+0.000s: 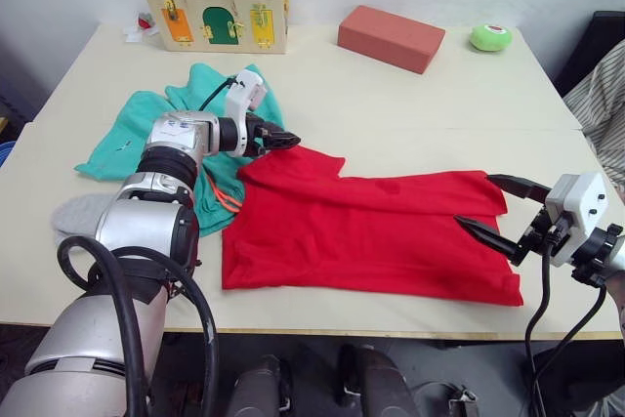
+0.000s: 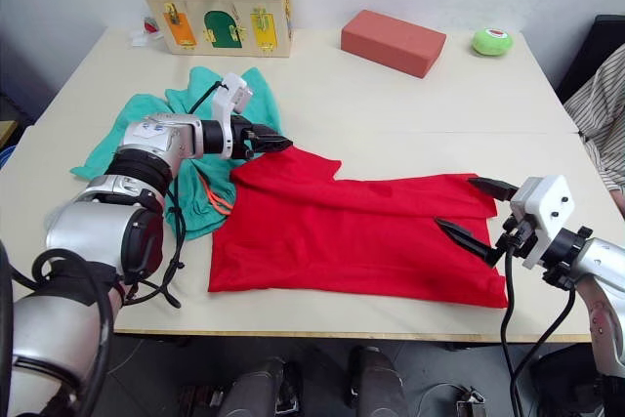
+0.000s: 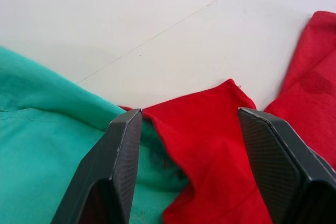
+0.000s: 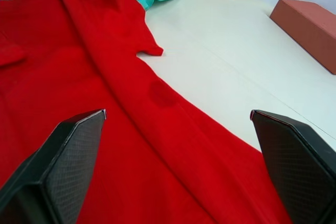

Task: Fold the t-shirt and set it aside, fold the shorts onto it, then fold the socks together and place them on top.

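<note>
The red t-shirt [image 1: 361, 231] lies flat across the middle of the table, doubled over, with one sleeve pointing to the back left. My left gripper [image 3: 191, 116] stands open over that sleeve's corner, and the cloth lies between its fingers without being pinched. At the shirt's right end my right gripper [image 1: 476, 200] is open, one finger over the cloth, holding nothing. The teal shorts [image 1: 146, 124] lie crumpled at the left, partly under my left arm, with the orange drawstring [image 1: 227, 200] showing. A grey sock [image 1: 83, 212] rests by the left edge, half hidden by the arm.
Along the back edge stand a wooden latch box [image 1: 217, 12], a red brick-like block [image 1: 391, 38] and a green ball [image 1: 490, 37]. A person's striped sleeve [image 1: 601, 104] shows at the right edge. Bare table [image 1: 420, 124] lies behind the shirt.
</note>
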Controlling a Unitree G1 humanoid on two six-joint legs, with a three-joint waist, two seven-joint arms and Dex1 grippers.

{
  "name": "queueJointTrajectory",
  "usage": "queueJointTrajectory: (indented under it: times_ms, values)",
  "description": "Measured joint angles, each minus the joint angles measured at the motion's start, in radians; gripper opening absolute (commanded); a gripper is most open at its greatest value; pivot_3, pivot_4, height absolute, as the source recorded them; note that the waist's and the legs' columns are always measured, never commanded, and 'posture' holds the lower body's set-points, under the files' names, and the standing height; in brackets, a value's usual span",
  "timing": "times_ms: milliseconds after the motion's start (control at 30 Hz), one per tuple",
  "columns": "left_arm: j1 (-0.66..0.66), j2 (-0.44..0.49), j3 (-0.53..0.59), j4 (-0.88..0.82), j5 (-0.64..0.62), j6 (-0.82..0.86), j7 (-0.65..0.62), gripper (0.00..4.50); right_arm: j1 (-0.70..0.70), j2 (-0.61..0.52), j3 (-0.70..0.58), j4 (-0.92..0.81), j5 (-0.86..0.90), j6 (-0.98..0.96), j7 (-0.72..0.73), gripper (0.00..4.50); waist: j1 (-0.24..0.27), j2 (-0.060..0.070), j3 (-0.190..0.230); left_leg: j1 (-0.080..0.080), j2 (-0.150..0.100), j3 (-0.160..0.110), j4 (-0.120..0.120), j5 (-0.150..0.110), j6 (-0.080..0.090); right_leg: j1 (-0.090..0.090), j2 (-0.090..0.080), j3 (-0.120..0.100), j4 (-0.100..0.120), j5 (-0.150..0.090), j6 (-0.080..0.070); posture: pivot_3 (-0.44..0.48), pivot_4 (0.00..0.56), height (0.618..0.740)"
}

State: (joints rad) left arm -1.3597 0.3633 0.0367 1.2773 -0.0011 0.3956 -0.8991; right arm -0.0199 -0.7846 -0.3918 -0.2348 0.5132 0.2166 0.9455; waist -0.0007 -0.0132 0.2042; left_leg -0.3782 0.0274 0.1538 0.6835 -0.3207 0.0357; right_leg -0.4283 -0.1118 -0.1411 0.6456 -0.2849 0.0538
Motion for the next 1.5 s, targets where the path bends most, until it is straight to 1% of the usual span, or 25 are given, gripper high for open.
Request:
queueJointTrajectory:
  times_ms: [167, 267, 500, 533, 733, 800, 967, 1033, 1133, 1300, 1367, 1500]
  values:
    - [0.0, -0.019, -0.017, 0.031, 0.029, -0.001, 0.077, 3.02, -0.01, 0.001, 0.005, 0.0, -0.008, -0.002, 0.0, 4.5, 0.0, 0.0, 0.0, 0.0, 0.0, 0.0, 0.0, 0.0, 0.0, 0.0, 0.0, 0.0, 0.0, 0.0, 0.0, 0.0, 0.15, 0.74]
    - [0.0, -0.026, -0.018, 0.031, 0.038, -0.005, 0.081, 2.47, -0.01, 0.002, 0.005, 0.0, -0.01, -0.002, 0.0, 4.5, 0.0, 0.0, 0.0, 0.0, 0.0, 0.0, 0.0, 0.0, 0.0, 0.0, 0.0, 0.0, 0.0, 0.0, 0.0, 0.0, 0.15, 0.74]
    - [0.0, -0.037, -0.017, 0.031, 0.043, -0.015, 0.077, 0.2, -0.007, 0.016, 0.026, 0.0, -0.018, -0.018, -0.006, 4.5, 0.0, 0.0, 0.0, 0.0, 0.0, 0.0, 0.0, 0.0, 0.0, 0.0, 0.0, 0.0, 0.0, 0.0, 0.0, 0.0, 0.15, 0.74]
    - [0.0, -0.037, -0.017, 0.031, 0.043, -0.016, 0.075, 0.03, -0.007, 0.016, 0.026, 0.0, -0.018, -0.019, -0.007, 4.5, 0.0, 0.0, 0.0, 0.0, 0.0, 0.0, 0.0, 0.0, 0.0, 0.0, 0.0, 0.0, 0.0, 0.0, 0.0, 0.0, 0.15, 0.74]
    - [0.004, -0.025, 0.007, 0.029, 0.024, -0.076, -0.011, 0.03, 0.004, 0.016, 0.026, 0.0, -0.018, -0.02, -0.016, 4.5, 0.0, 0.0, 0.0, 0.0, 0.0, 0.0, 0.0, 0.0, 0.0, 0.0, 0.0, 0.0, 0.0, 0.0, 0.0, 0.0, 0.15, 0.74]
    - [0.018, -0.01, 0.026, 0.02, 0.002, -0.127, -0.061, 0.03, 0.007, 0.016, 0.026, 0.0, -0.018, -0.02, -0.018, 4.5, 0.0, 0.0, 0.0, 0.0, 0.0, 0.0, 0.0, 0.0, 0.0, 0.0, 0.0, 0.0, 0.0, 0.0, 0.0, 0.0, 0.15, 0.74]
    - [0.082, 0.028, 0.043, -0.04, -0.037, -0.259, -0.243, 0.03, 0.026, 0.016, 0.026, 0.0, -0.018, -0.021, -0.022, 4.5, -0.002, 0.0, 0.0, 0.0, 0.0, 0.001, 0.0, 0.0, 0.0, 0.0, 0.001, 0.0, 0.0, 0.0, 0.0, 0.0, 0.15, 0.74]
    - [0.132, 0.059, 0.018, -0.077, -0.03, -0.362, -0.321, 0.03, 0.033, 0.016, 0.026, 0.0, -0.018, -0.021, -0.022, 4.5, -0.003, 0.0, 0.0, 0.001, 0.001, 0.002, 0.0, 0.0, 0.0, 0.0, 0.001, 0.001, 0.0, 0.0, 0.0, 0.0, 0.15, 0.74]
    - [0.195, 0.083, -0.009, -0.092, -0.018, -0.49, -0.372, 0.03, 0.038, 0.016, 0.026, 0.0, -0.018, -0.021, -0.023, 4.5, -0.002, 0.0, 0.0, 0.002, 0.001, 0.002, 0.0, 0.0, 0.0, 0.0, 0.0, 0.002, -0.001, 0.0, 0.0, 0.0, 0.15, 0.74]
    - [0.299, 0.1, -0.052, -0.124, 0.007, -0.828, -0.439, 0.03, 0.053, 0.016, 0.026, -0.002, -0.02, -0.022, -0.024, 4.5, 0.002, 0.0, 0.0, 0.001, 0.0, 0.002, 0.0, -0.001, 0.001, 0.0, -0.002, 0.002, -0.002, 0.0, 0.0, 0.0, 0.15, 0.74]
    - [0.311, 0.101, -0.056, -0.129, 0.005, -0.938, -0.474, 0.03, 0.065, 0.016, 0.026, -0.004, -0.02, -0.022, -0.024, 4.5, 0.003, 0.0, 0.0, 0.001, 0.0, 0.002, 0.0, -0.001, 0.001, 0.0, -0.002, 0.002, -0.002, 0.0, 0.0, 0.0, 0.15, 0.74]
    - [0.321, 0.102, -0.062, -0.157, 0.0, -1.092, -0.521, 0.03, 0.084, 0.016, 0.026, -0.014, -0.02, -0.022, -0.026, 4.5, 0.0, 0.0, 0.0, 0.002, 0.0, 0.002, 0.0, -0.001, 0.002, 0.0, -0.002, 0.002, -0.002, 0.0, 0.0, 0.0, 0.15, 0.74]
